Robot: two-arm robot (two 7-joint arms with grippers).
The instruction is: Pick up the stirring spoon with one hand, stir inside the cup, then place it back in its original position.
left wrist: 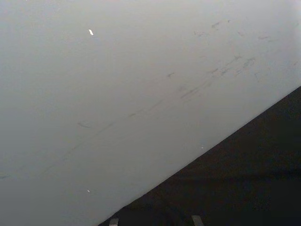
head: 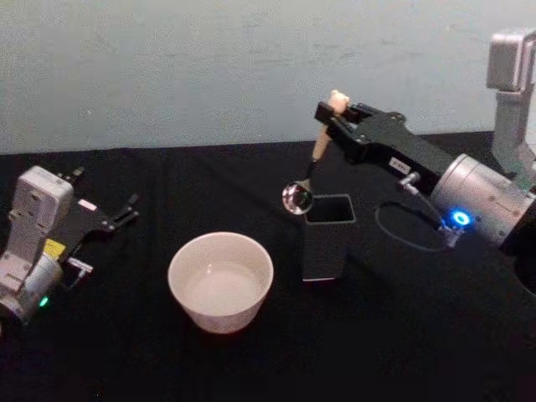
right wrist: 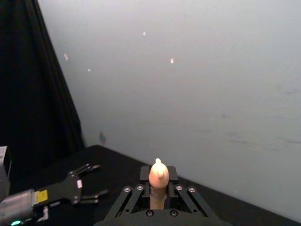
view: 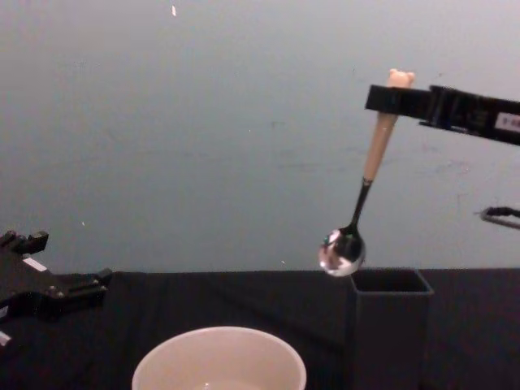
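I am gripping the stirring spoon [head: 319, 147] by its cream handle in my right end effector [head: 330, 117], upper right, its bowl hanging just left of the dark holder [head: 327, 244] mouth, while my left end effector [head: 127, 211] is resting spread at the left edge.

The right arm reaches in from the right edge of the head view. Its silver wrist sits lower, and the black right tool [head: 334, 114] is raised at upper centre-right, its fingers pinched on the small cream-handled metal spoon [head: 317, 149]. The left arm lies parked at the left edge, with the fingers of the left tool [head: 128, 210] spread apart and pointing toward the frame's centre.
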